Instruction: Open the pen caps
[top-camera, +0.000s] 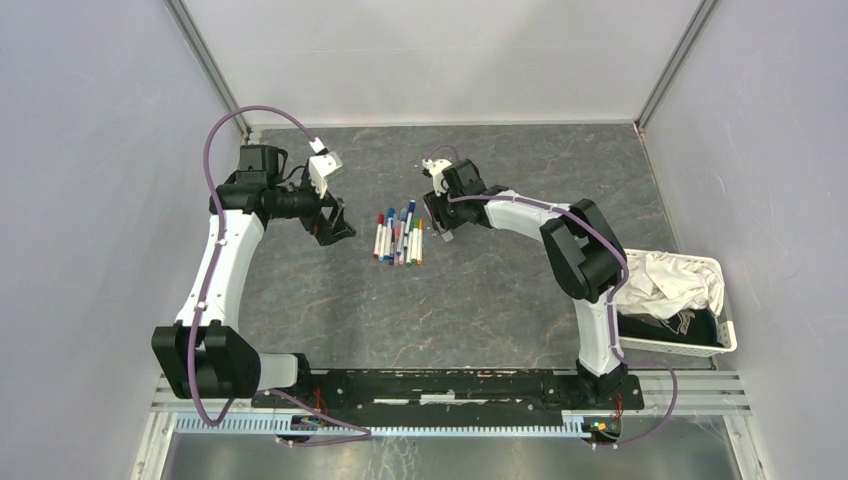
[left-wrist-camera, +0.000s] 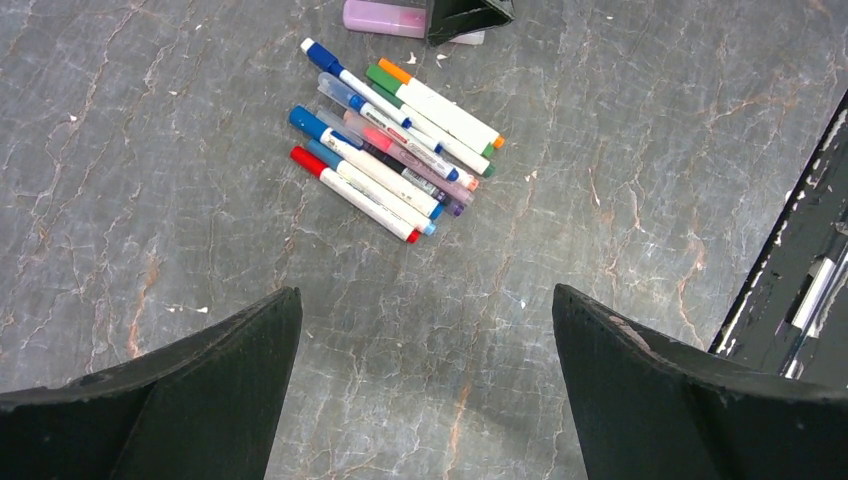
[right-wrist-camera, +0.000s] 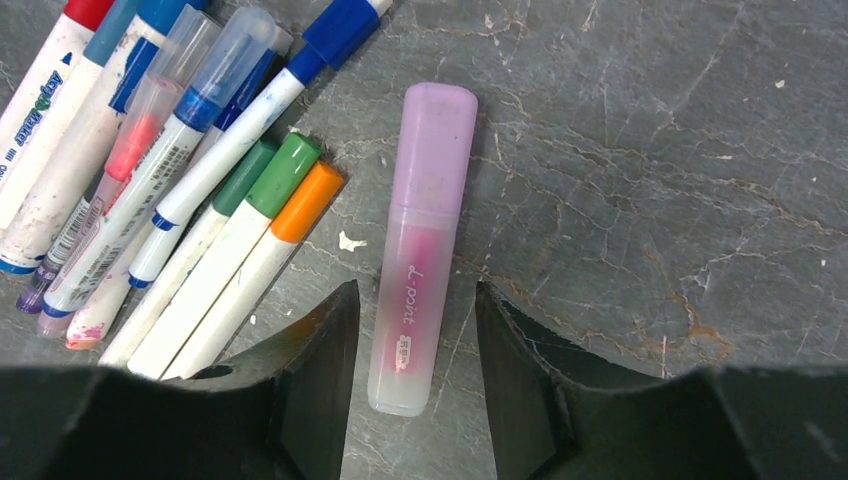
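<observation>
Several capped pens (top-camera: 399, 235) lie bunched mid-table; the left wrist view (left-wrist-camera: 395, 150) and right wrist view (right-wrist-camera: 170, 190) show their blue, red, green and orange caps still on. A thicker pink-lilac pen (right-wrist-camera: 420, 250) lies apart, to the right of the bunch in the right wrist view, and shows at the top edge of the left wrist view (left-wrist-camera: 385, 17). My right gripper (right-wrist-camera: 415, 300) is open, its jaws straddling that pen's lower end with gaps on both sides. My left gripper (left-wrist-camera: 425, 320) is open and empty, above bare table left of the bunch (top-camera: 335, 222).
A white basket (top-camera: 724, 335) holding a white cloth (top-camera: 668, 280) stands at the right edge of the table. A black rail (top-camera: 450, 385) runs along the near edge. Grey walls enclose the table on three sides.
</observation>
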